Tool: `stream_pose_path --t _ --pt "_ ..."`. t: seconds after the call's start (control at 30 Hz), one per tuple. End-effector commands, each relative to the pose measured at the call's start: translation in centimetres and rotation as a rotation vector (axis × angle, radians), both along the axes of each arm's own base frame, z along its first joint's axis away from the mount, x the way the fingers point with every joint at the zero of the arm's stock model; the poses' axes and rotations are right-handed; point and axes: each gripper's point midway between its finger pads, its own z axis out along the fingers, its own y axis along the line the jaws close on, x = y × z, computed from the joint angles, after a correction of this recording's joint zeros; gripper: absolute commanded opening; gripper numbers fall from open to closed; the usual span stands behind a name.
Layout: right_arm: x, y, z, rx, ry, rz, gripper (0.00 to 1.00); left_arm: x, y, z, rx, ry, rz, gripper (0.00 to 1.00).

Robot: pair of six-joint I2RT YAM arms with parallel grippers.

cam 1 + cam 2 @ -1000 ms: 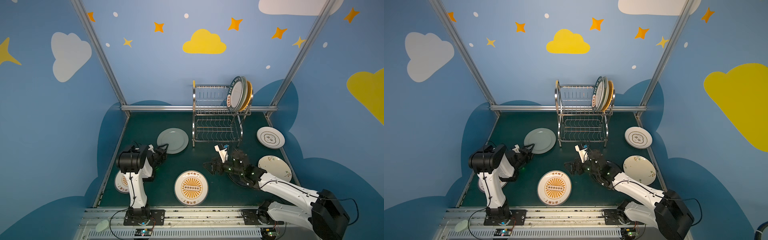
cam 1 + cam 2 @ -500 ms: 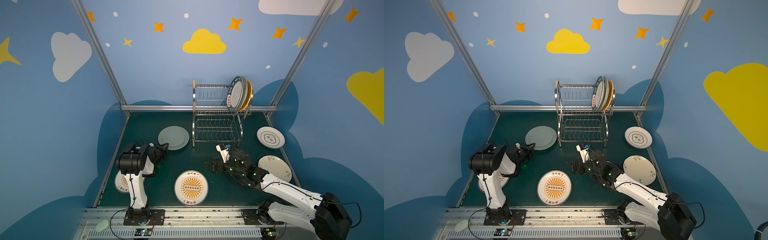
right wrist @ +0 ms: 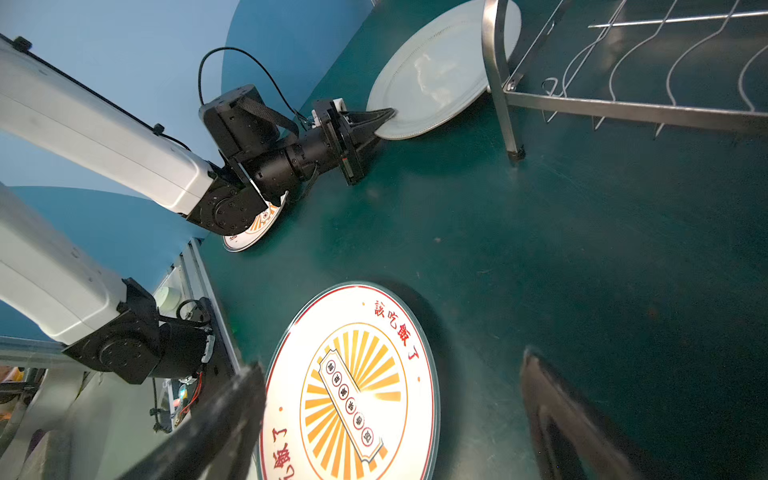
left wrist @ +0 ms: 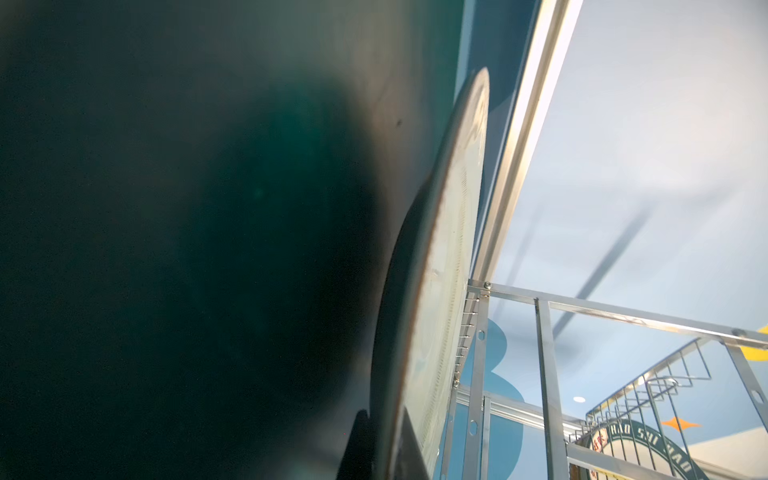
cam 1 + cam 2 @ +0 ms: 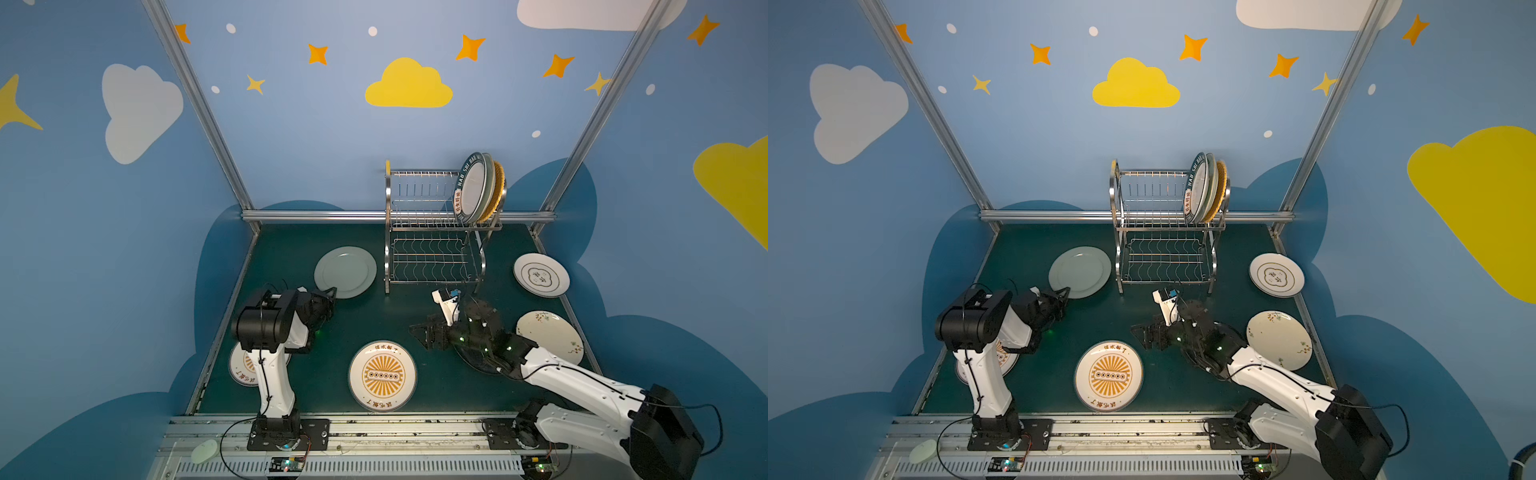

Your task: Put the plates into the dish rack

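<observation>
Pick-up in hand: left fingers clenched on grey-green plate rim (right fingers spread, empty); next, lift toward dish rack.

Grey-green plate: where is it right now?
In both top views the grey-green plate lies on the mat just left of the dish rack, level with its lower shelf. Its near edge is clamped in the jaws of the left gripper.
</observation>
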Motion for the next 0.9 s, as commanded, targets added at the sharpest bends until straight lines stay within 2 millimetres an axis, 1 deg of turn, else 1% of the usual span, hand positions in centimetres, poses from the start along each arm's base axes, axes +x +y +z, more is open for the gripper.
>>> stream_pose_path --t 0.0,0.17,0.3,0.37,0.5,0.67,0.73,0.87 --pt "0.2 0.0 0.4 -0.009 -0.017 -0.002 0.93 -4.3 0.0 -5.0 -0.038 0.243 0.01 0.04" --pt "0.3 -0.3 0.5 -0.02 -0.028 -0.014 0.93 -4.3 0.0 -1.4 -0.046 0.15 -0.005 0.04" --pt "0.6 -0.8 0.7 -0.034 -0.042 -0.042 0.94 -4.9 -0.2 1.1 -0.021 0.099 -0.035 0.04" --pt "0.6 -1.0 0.7 -0.033 -0.037 -0.047 0.93 -5.4 -0.2 2.5 -0.008 0.074 -0.044 0.04" --pt "0.5 -0.9 1.0 -0.025 -0.004 -0.036 0.93 -6.9 0.3 4.3 0.021 0.094 -0.03 0.04" --pt "0.5 -0.9 1.0 -0.028 0.006 -0.036 0.93 -9.0 1.3 8.2 0.087 0.051 -0.01 0.04" --pt "0.5 -1.0 1.2 -0.025 0.004 -0.034 0.94 -9.4 1.3 9.5 0.068 0.022 -0.024 0.04" --pt "0.6 -1.1 1.5 -0.019 0.016 -0.047 0.94 -10.3 1.4 11.3 0.018 -0.037 -0.046 0.04"
